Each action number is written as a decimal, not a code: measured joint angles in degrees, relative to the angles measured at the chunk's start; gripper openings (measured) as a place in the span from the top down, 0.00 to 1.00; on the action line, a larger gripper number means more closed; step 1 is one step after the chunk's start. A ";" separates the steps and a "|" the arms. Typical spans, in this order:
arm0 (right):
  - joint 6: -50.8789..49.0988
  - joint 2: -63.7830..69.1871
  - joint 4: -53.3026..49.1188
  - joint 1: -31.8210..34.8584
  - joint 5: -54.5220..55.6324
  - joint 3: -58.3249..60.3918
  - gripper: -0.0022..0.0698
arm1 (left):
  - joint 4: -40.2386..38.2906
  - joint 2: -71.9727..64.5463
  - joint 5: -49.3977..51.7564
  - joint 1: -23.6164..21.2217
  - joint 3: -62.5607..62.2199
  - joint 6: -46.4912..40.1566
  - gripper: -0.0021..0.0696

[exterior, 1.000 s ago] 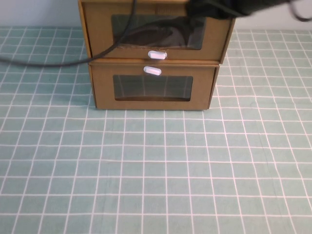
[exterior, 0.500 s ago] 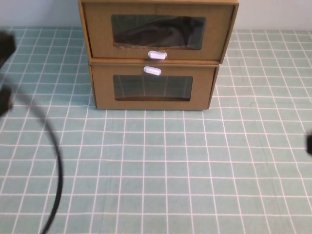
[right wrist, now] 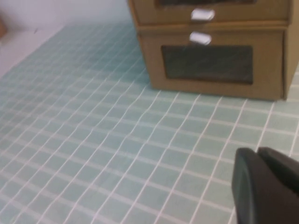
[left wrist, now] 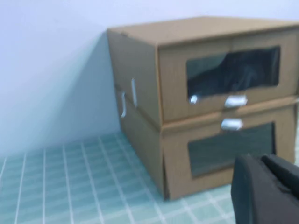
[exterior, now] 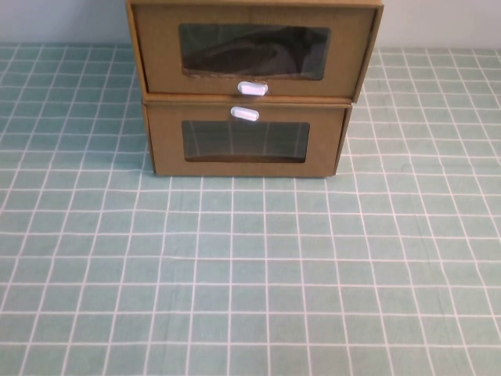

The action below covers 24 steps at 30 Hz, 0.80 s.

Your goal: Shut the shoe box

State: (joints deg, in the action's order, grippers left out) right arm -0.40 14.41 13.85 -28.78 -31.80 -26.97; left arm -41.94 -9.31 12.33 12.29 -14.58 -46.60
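Left hand [left wrist: 268, 189]: seen only in the left wrist view, at the lower right of the frame, as a dark blurred mass with a thin seam between its two parts; whether its fingers are apart or together cannot be told. It holds nothing and hangs above the surface [left wrist: 70, 186], in front of and apart from the stacked boxes.

Right hand [right wrist: 266, 186]: seen only in the right wrist view, lower right of the frame, likewise a dark body with a narrow seam; its fingers' state cannot be told. It is empty and well apart from the boxes, over the green gridded surface [right wrist: 93, 140].

Neither hand appears in the high view.

Shoe box [exterior: 254, 48]: upper centre of the high view, the upper of two stacked brown cardboard boxes. Its front carries a wide clear window showing a dark object inside, with the white pull tab [exterior: 253, 88] just below the window. Its front stands slightly forward of the box beneath.

Lower box [exterior: 245, 141]: directly beneath, touching the shoe box, resting on the surface [exterior: 250, 274]; its white tab [exterior: 244, 114] sits above its window.
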 joint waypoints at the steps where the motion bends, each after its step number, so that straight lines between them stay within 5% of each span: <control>1: 0.00 -0.14 0.00 0.00 2.63 1.73 0.99 | 0.00 1.29 -0.65 0.00 2.01 -0.13 0.98; 10: 0.00 1.24 0.22 0.00 31.80 17.94 0.99 | -0.25 3.24 -7.86 0.00 15.87 -0.26 0.98; 24: 0.00 1.46 0.31 0.00 25.88 21.30 0.99 | -0.65 3.24 -8.34 0.00 16.12 -0.26 0.98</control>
State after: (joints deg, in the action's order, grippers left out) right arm -0.40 15.87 14.16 -28.78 -5.91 -5.67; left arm -42.59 -6.07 3.99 12.29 1.54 -46.86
